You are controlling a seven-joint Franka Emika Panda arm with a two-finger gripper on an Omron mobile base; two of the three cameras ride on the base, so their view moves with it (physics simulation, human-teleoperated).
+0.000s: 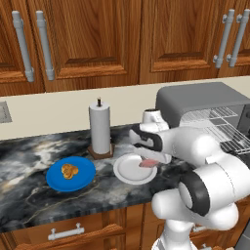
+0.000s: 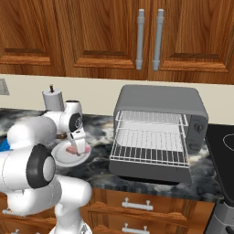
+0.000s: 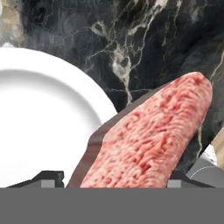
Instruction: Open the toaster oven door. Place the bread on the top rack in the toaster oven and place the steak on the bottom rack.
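The pink-red steak (image 3: pixel 148 135) sits between my gripper's (image 3: pixel 116 177) two dark tips, right over the rim of a white plate (image 3: pixel 39 113); the jaws stand closed against its sides. From the base, my gripper (image 1: pixel 149 158) (image 2: pixel 75 147) points down at the steak (image 1: pixel 149 164) (image 2: pixel 73 150) on the plate's right side. The bread (image 1: pixel 69 170) lies on a blue plate (image 1: pixel 53 181) to the left. The toaster oven (image 2: pixel 160 103) stands to the right, its door (image 2: pixel 151 173) folded down. The top rack (image 2: pixel 151 118) and the bottom rack (image 2: pixel 151 148) are bare.
A white paper-towel roll (image 1: pixel 100 128) stands behind the two plates. The white plate (image 1: pixel 128 172) lies on the dark marble counter (image 1: pixel 29 156). Wooden cabinets hang above. A dark stovetop (image 2: pixel 224 151) borders the oven on the right.
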